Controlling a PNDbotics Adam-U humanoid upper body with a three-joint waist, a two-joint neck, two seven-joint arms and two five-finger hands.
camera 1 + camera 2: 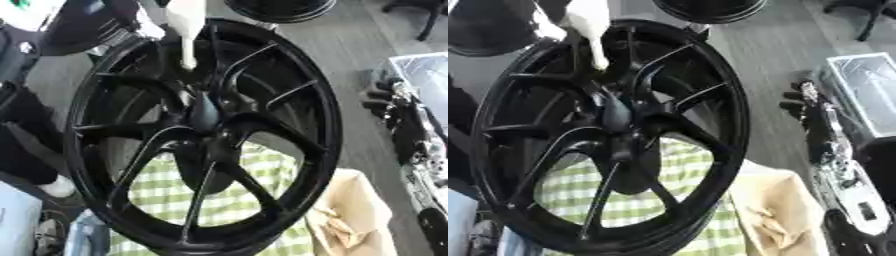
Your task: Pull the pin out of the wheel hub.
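At right edge | right robot hand [820, 107] idle, fingers up | wheel hub [206, 112] untouched

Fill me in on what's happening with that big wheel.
A black spoked wheel lies flat and fills the view, with green-and-white checked cloth showing behind its spokes. A white tool with a narrow tip reaches down from the top, pointing into the spokes just above the hub. The robot's right hand hangs off to the right, well clear of the wheel and holding nothing. Its left hand is out of view. I cannot make out a pin.
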